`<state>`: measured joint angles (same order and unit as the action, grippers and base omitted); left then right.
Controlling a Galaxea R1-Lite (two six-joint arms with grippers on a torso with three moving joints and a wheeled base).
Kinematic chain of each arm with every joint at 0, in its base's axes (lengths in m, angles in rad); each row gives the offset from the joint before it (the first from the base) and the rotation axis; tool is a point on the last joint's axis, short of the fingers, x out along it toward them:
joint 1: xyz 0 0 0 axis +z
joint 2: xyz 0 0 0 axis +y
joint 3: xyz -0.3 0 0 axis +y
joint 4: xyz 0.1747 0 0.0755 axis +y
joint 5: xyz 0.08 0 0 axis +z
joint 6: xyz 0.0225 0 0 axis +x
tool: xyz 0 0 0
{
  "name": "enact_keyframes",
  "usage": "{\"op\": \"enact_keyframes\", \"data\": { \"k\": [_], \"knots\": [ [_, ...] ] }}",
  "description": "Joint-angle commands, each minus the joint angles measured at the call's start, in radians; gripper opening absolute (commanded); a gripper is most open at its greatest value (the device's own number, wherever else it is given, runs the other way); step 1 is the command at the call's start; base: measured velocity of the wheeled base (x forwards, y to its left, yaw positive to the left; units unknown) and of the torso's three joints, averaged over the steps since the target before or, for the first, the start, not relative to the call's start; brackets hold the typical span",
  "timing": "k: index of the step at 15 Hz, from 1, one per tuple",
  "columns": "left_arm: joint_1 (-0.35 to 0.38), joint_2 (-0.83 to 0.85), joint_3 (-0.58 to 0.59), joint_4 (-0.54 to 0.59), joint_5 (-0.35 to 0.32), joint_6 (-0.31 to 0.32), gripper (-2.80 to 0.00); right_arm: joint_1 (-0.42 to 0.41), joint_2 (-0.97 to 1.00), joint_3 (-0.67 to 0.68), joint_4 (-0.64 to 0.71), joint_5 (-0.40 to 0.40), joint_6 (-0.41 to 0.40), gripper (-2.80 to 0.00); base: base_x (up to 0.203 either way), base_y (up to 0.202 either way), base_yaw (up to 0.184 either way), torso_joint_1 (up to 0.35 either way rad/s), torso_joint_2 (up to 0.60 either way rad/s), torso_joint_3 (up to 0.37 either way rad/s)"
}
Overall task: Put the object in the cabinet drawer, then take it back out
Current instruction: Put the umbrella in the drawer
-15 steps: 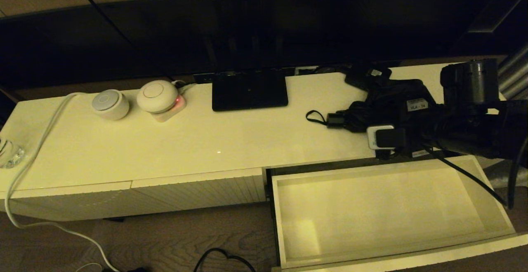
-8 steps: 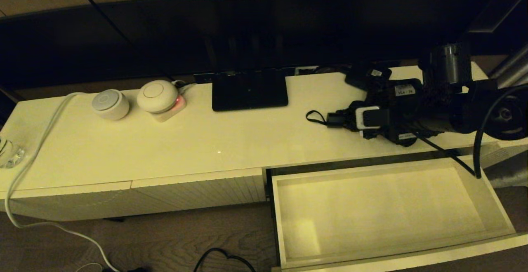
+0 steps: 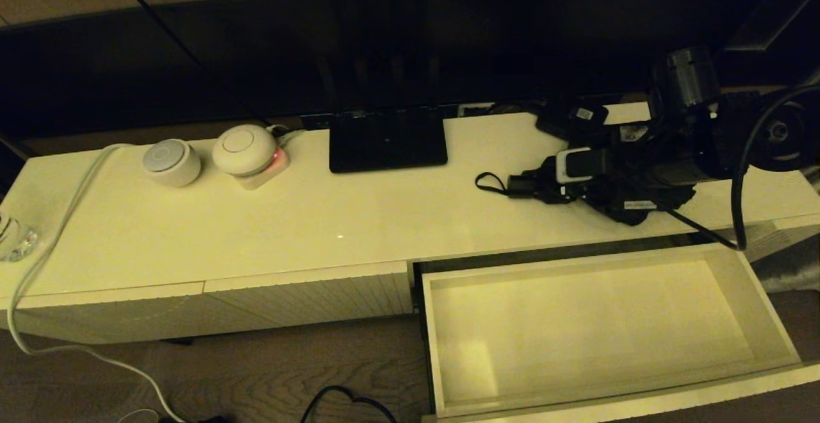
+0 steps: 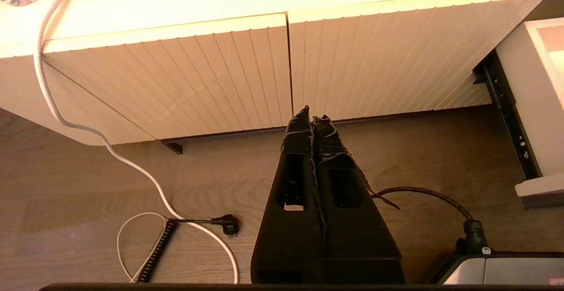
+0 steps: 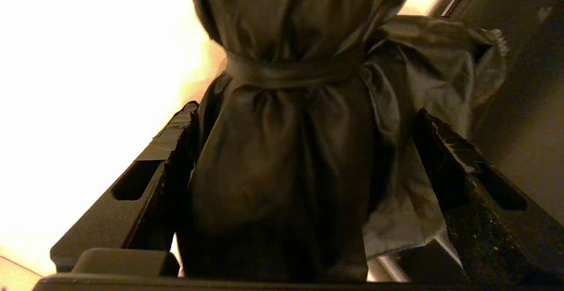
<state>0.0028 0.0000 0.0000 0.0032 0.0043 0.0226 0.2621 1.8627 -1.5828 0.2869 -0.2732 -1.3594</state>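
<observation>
Black bunched fabric cinched by a strap makes up the folding umbrella (image 3: 615, 202), which lies on the cabinet top (image 3: 320, 218) near its right end, just behind the pulled-out cream drawer (image 3: 596, 327), its short handle (image 3: 522, 186) and thin wrist loop (image 3: 490, 182) pointing toward the middle. Spread wide, the right gripper (image 5: 304, 158) straddles the bundle, one finger (image 5: 145, 180) against the cloth and the other's contact unclear, while the left gripper (image 4: 312, 117) hangs clenched and empty before the ribbed cabinet fronts (image 4: 211, 75). From the head view the right arm covers most of the umbrella.
</observation>
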Motion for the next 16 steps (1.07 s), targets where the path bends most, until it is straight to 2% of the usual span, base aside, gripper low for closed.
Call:
{"op": "enact_keyframes", "data": {
  "k": [1,4,5,6,8,12,16],
  "knots": [
    [0.0,0.0,0.003,0.0,0.0,0.0,-2.8,0.0,0.007,-0.002,0.015,-0.003,-0.004,0.0,0.0,0.0,0.0,0.0,0.0,0.0],
    [0.0,0.0,0.003,0.0,0.0,0.0,-2.8,0.002,0.002,-0.001,0.059,-0.063,-0.003,0.0,0.0,0.0,0.0,0.0,0.0,0.0],
    [0.0,0.0,0.003,0.0,0.0,0.0,-2.8,0.002,-0.004,0.005,0.061,-0.068,-0.003,-1.12,0.0,0.0,0.0,0.0,0.0,0.0],
    [0.0,0.0,0.003,0.0,0.0,0.0,-2.8,0.002,-0.002,0.007,0.066,-0.069,-0.003,-2.8,0.0,0.0,0.0,0.0,0.0,0.0],
    [0.0,0.0,0.003,0.0,0.0,0.0,-2.8,0.002,-0.002,0.022,0.067,-0.069,0.0,-2.8,0.0,0.0,0.0,0.0,0.0,0.0],
    [0.0,0.0,0.003,0.0,0.0,0.0,-2.8,0.002,-0.003,0.083,0.068,-0.067,0.085,-2.8,0.0,0.0,0.0,0.0,0.0,0.0],
    [0.0,0.0,0.003,0.0,0.0,0.0,-2.8,0.011,-0.038,0.11,0.061,-0.067,0.087,-2.8,0.0,0.0,0.0,0.0,0.0,0.0]
  ]
}}
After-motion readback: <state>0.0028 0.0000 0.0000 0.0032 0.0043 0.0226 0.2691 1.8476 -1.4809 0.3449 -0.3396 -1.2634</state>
